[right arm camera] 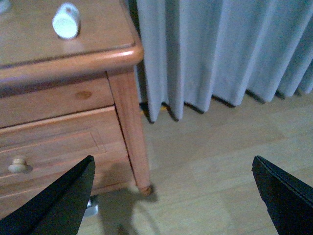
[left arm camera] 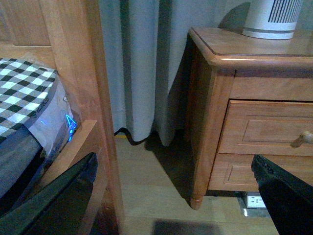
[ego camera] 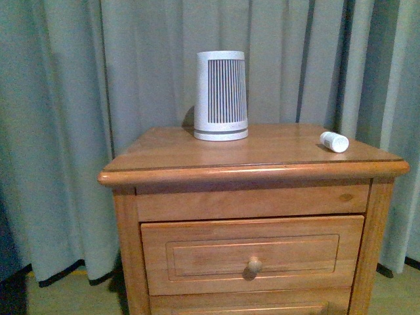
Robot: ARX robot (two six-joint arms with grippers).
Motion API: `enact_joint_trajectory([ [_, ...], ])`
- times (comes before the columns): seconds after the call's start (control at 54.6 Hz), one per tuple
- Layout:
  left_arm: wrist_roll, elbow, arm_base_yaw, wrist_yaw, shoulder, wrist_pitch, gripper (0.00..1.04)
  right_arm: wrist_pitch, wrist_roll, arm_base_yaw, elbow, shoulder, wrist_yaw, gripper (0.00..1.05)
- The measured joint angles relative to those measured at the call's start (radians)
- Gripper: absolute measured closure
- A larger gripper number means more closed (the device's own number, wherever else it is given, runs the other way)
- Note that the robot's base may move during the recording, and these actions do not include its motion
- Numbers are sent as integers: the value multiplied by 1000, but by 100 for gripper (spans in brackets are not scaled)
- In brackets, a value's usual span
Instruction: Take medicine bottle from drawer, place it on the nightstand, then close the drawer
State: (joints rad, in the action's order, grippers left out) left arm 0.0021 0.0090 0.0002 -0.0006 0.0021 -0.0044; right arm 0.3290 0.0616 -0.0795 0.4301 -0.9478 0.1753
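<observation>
Left pincer point(left arm camera: 173, 196): mine, wide open and empty, low beside the nightstand's point(ego camera: 249, 172) left side, facing its front corner.
Ribbed device point(ego camera: 221, 96): upright at the back of the top, left of centre.
Drawer point(ego camera: 252, 252): upper one sits flush, knob point(ego camera: 254, 265) centred; it looks closed.
Medicine bottle point(ego camera: 334, 141): lying on its side near the top's right edge, long axis running front to back at a slant, well apart from the ribbed device.
Right pincer point(right arm camera: 171, 196): mine, spread wide, holding nothing, below and right of the bottle; the nearer arm.
Judgement: task looks finished.
</observation>
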Motion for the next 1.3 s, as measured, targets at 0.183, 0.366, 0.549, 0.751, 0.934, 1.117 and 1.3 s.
enact_joint_trajectory([
  [0.183,0,0,0,0,0,0,7,-209,-39,-3,-98,401,57,7],
  [0.366,0,0,0,0,0,0,7,-488,-3,45,-136,684,124,7],
  [0.549,0,0,0,0,0,0,7,-504,18,119,-174,740,113,9],
  [0.751,0,0,0,0,0,0,7,-360,-45,84,-286,827,-172,49],
  [0.934,0,0,0,0,0,0,7,-348,-53,84,-328,856,-173,82],
  [1.117,0,0,0,0,0,0,7,-341,-57,83,-359,883,-173,102],
  [1.3,0,0,0,0,0,0,7,-337,-57,83,-378,897,-173,102],
])
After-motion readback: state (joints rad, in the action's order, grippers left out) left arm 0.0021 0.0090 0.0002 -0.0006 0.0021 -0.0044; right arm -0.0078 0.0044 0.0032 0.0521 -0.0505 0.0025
